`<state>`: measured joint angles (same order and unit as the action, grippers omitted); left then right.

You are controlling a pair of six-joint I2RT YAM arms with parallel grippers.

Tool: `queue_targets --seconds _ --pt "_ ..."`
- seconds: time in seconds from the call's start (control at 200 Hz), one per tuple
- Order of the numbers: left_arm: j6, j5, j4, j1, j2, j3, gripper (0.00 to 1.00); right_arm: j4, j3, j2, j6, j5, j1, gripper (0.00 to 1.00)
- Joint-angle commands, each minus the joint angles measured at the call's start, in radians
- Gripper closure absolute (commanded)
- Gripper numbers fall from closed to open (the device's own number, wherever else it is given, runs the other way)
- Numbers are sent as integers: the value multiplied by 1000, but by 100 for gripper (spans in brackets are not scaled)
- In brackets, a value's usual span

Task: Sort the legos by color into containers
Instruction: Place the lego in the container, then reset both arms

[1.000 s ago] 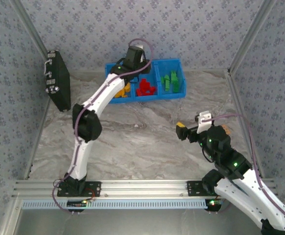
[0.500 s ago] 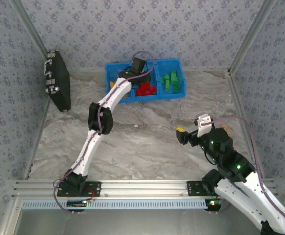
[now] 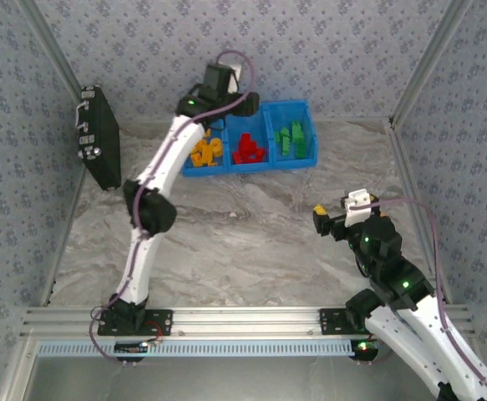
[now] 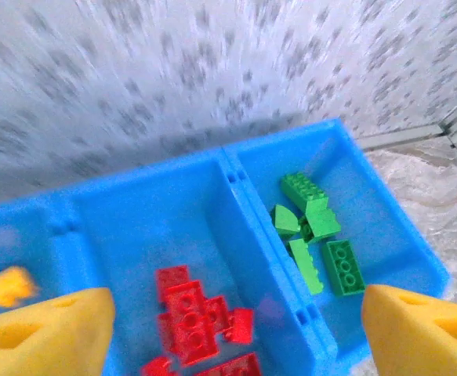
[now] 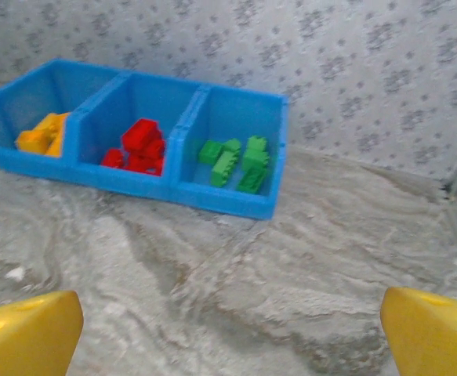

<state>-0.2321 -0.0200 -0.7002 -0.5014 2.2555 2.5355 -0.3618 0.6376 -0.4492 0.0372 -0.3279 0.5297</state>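
A marbled bench (image 3: 243, 242) is enclosed by patterned walls. The blue bin (image 3: 285, 164) is set at its far edge, legos (image 3: 249, 149) sorted inside by colour.

Left wrist: the left gripper (image 4: 237, 301) is spread wide above the bin, nothing grasped.

Right wrist: the right gripper (image 5: 232, 305) is spread wide over the bench, nothing grasped.

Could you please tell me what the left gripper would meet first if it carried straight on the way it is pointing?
Most likely the blue bin, around its middle compartment holding the red bricks. The left gripper is open and aimed down into it, though depth is hard to judge.
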Motion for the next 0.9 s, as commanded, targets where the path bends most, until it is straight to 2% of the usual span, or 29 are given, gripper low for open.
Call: queue_targets --seconds 0.0,0.095,0.2,0.27,0.355,0.435,0.49,0.59,0.7,0.76,0.895 --pt "198 -142 86 21 -357 -321 3 102 7 -42 -19 -50 -77 1" --pt "209 -172 317 97 -665 -777 0 146 8 -109 -87 -29 -138 1" --pt "168 -165 441 241 -938 -1146 0 213 -23 -174 -76 -20 -168 1" --pt "214 -204 554 308 -1094 -1410 0 259 -40 -208 -66 -35 -186 1" --pt "285 -316 804 335 -1264 -1774 0 301 -48 -243 -68 -22 -214 1" --pt "275 -338 1098 368 -1359 -2079 0 319 -47 -276 -71 -3 -238 1" --pt "235 -354 1253 380 -1365 -2201 0 326 -49 -298 -76 7 -249 1" --pt "121 -386 1351 437 -1257 -2285 0 331 -55 -349 -114 6 -263 1" --pt "74 -332 1551 493 -1093 -2370 0 335 -69 -398 -150 -26 -274 1" --pt "93 -290 1633 499 -1042 -2368 0 350 -90 -404 -165 -61 -278 1" --pt "144 -199 1650 510 -863 -2267 0 481 -181 -379 -167 -48 -287 1"
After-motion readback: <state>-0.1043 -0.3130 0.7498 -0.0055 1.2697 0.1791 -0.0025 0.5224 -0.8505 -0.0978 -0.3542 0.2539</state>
